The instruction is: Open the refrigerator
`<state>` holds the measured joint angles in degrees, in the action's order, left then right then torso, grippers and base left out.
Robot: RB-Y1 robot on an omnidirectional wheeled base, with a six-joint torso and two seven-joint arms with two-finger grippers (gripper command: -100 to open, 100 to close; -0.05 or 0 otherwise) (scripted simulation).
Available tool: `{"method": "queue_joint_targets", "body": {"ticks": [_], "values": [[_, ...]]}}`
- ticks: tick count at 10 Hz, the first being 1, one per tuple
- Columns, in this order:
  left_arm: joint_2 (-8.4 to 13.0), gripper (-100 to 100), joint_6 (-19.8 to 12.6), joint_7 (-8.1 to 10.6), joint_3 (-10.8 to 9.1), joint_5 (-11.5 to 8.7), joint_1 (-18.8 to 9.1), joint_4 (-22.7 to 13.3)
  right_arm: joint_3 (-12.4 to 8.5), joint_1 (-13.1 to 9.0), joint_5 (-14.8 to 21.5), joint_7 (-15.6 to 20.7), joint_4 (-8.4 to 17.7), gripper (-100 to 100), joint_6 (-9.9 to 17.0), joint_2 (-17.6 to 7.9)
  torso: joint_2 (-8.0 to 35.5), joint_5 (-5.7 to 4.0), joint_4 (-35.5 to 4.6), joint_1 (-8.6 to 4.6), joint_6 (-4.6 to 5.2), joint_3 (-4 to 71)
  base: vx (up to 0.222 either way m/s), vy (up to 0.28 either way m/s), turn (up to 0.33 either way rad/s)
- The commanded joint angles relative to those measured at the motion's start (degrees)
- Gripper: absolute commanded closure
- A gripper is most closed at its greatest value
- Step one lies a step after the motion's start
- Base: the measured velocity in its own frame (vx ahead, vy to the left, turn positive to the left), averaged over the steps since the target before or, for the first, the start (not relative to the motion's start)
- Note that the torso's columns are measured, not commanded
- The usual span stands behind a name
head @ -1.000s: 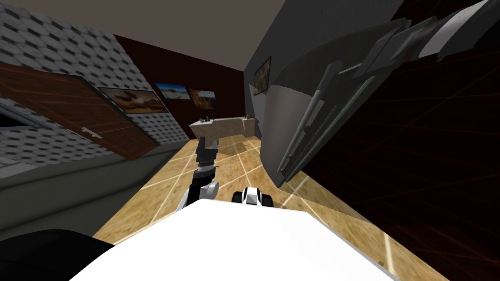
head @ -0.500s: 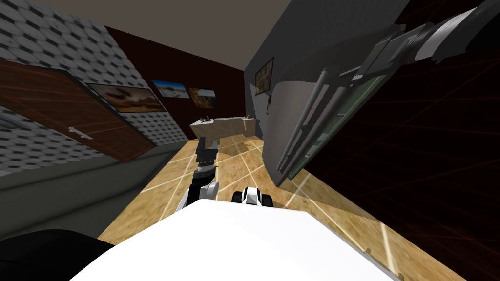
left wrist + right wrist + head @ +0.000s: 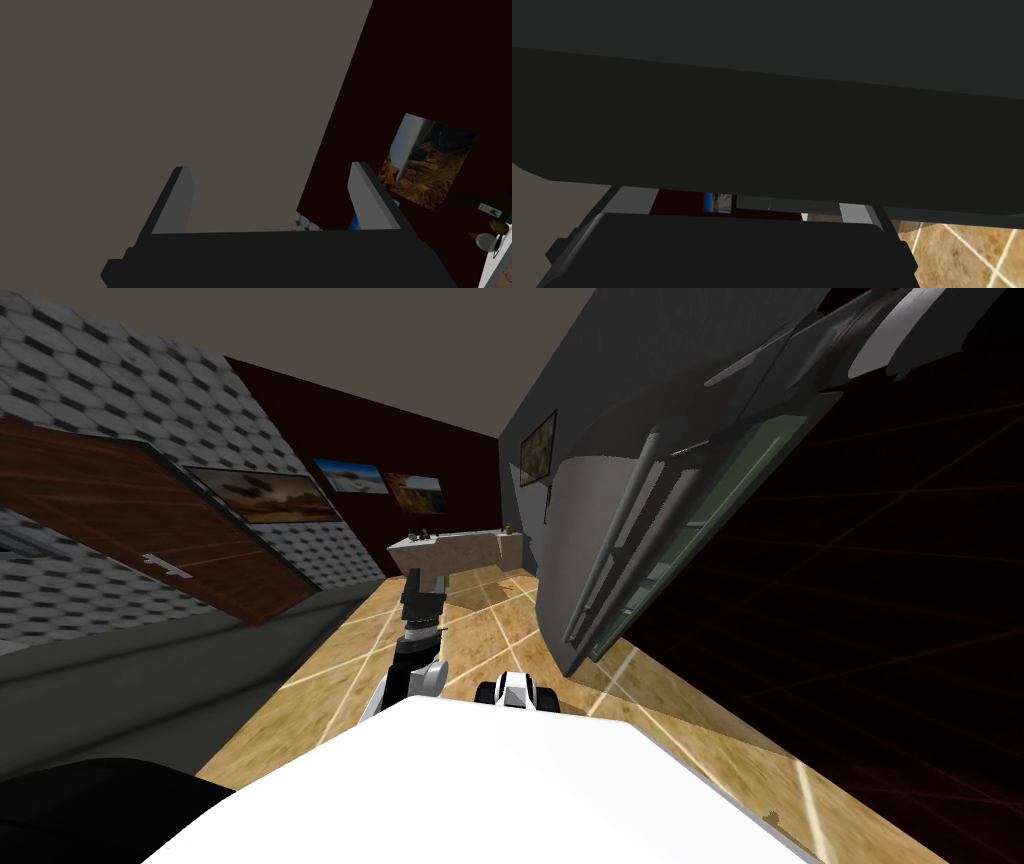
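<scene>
Arm [image 3: 905, 328] raised, right pincer [image 3: 744, 202] at refrigerator door [image 3: 590, 523]

Matt dark grey refrigerator [image 3: 575, 553], smooth grey handle bars [image 3: 612, 538], tan stone-look tiled floor [image 3: 340, 678], brown wood-grain door [image 3: 120, 518]

No writing can be read anywhere.
The framed pictures [image 3: 352, 475] on the walls show landscapes, with no lettering that can be made out. The refrigerator [image 3: 585, 558] has a plain dark grey front. A green bottle [image 3: 482, 205] at the pale counter [image 3: 500, 265] bears a light label, too small to read.
</scene>
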<state>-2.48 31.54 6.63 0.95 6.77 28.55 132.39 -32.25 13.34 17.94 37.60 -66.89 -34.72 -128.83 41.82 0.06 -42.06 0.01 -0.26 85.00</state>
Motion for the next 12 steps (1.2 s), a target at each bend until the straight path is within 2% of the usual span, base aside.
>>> {"method": "queue_joint_targets", "body": {"ticks": [1,2,3,4,6,12], "values": [[0.0,0,0.0,0.00,0.01,0.0,0.0,0.0,0.3,-0.9,0.5,-0.3,-0.3,-100,0.0,-0.1,0.1,0.11,0.0,0.37,0.03,-0.1,0.001,-0.017,-0.003],[0.0,0,0.0,0.00,0.01,0.0,0.0,0.0,0.3,-1.0,0.6,-0.5,-0.3,-100,0.1,-0.1,0.2,0.12,-0.1,0.41,0.12,-0.2,-0.001,-0.011,-0.031],[0.0,0,0.0,0.00,0.01,0.0,0.0,0.0,0.4,-1.0,0.6,-0.5,-0.2,100,0.1,0.0,0.3,0.11,-0.1,0.37,0.05,-0.3,-0.004,-0.007,-0.016],[0.0,0,0.0,0.00,0.01,0.0,0.0,0.0,1.1,0.1,1.0,-1.4,1.3,100,1.2,-1.0,0.3,0.10,-0.2,0.29,0.09,-0.3,0.023,0.200,-0.116],[0.0,0,0.0,0.00,0.04,0.0,0.0,0.0,1.4,0.6,1.2,-1.9,2.1,100,1.8,-1.5,0.3,0.25,-0.1,0.85,0.07,-0.3,0.017,0.304,-0.102],[0.0,0,0.0,0.00,0.04,0.0,0.0,0.0,3.4,3.8,2.4,-4.7,6.6,100,5.2,-4.7,0.0,0.12,-0.2,0.07,0.07,0.0,0.022,0.359,-0.101]]}}
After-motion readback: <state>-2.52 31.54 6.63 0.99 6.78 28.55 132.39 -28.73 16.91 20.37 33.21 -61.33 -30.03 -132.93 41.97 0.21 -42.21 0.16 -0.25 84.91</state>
